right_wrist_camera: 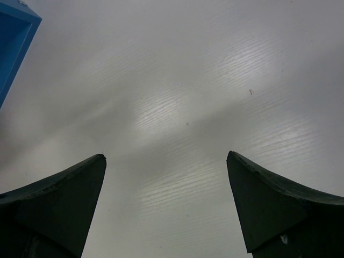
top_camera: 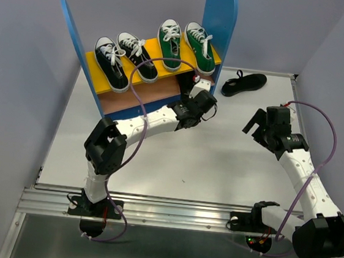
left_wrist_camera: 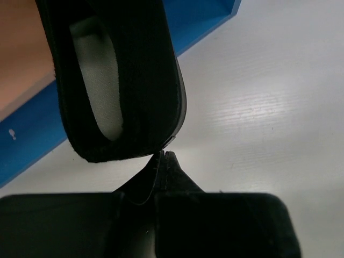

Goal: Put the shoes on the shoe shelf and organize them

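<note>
Black shoe is hanging in the left jaws, pinched by its rim, mid-frame beside the shelf and its lower board. Four sneakers are sitting on the upper board; another black shoe is lying on the worktop, upper right. Right jaws are hovering spread. Next, seemingly: sliding the held shoe onto the lower board.

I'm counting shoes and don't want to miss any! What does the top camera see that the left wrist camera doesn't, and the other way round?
Only the top view: the yellow upper board holding two black sneakers and two green sneakers, a loose all-black shoe on the table right of the shelf, and the open right gripper. Only the left wrist view: a second all-black shoe up close, grey inside, with the left gripper pinched shut at its edge. Both: the shelf's blue side panel and the pale table.
</note>
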Robot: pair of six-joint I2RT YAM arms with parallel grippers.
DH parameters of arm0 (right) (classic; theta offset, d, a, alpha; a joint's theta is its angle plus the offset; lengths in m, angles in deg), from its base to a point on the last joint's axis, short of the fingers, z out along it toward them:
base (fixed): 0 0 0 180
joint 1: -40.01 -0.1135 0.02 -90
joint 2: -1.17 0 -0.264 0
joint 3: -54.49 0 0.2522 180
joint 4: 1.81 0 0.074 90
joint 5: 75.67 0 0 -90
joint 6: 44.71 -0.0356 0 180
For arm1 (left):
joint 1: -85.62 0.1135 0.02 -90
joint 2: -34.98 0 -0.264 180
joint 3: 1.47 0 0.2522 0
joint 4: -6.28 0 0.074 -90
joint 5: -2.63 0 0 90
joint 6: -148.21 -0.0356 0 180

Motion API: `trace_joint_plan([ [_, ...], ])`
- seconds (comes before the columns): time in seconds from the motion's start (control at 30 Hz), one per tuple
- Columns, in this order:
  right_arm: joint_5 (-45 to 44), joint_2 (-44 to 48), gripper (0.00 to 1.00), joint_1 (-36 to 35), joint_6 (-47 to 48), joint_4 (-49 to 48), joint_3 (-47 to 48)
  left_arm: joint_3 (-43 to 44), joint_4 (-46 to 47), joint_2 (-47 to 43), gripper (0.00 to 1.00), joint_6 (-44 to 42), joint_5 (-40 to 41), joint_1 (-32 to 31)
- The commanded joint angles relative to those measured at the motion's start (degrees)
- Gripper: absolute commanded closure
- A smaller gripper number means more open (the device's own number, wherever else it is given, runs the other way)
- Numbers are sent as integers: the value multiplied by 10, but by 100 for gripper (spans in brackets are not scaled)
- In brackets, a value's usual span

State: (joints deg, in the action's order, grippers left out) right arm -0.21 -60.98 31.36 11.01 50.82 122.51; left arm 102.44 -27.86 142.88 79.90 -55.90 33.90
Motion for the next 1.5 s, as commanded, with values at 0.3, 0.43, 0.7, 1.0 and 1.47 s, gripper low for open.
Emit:
trace_joint_plan([
  [0.3, -11, 16, 0, 1, 3, -13, 1, 144, 50, 57, 100, -77, 22, 37],
  [0.43, -9, 15, 0, 1, 2, -14, 3, 170, 37, 76, 100, -79, 23, 47],
  [0.7, -11, 13, 0, 1, 3, -14, 4, 185, 30, 94, 100, -78, 4, 65],
  [1.0, -7, 5, 0, 1, 6, -17, 15, 186, 7, 95, 68, -83, -37, 60],
  [1.47, 2, -17, 0, 1, 0, -39, 19, 133, -27, 7, 52, -59, -27, -8],
])
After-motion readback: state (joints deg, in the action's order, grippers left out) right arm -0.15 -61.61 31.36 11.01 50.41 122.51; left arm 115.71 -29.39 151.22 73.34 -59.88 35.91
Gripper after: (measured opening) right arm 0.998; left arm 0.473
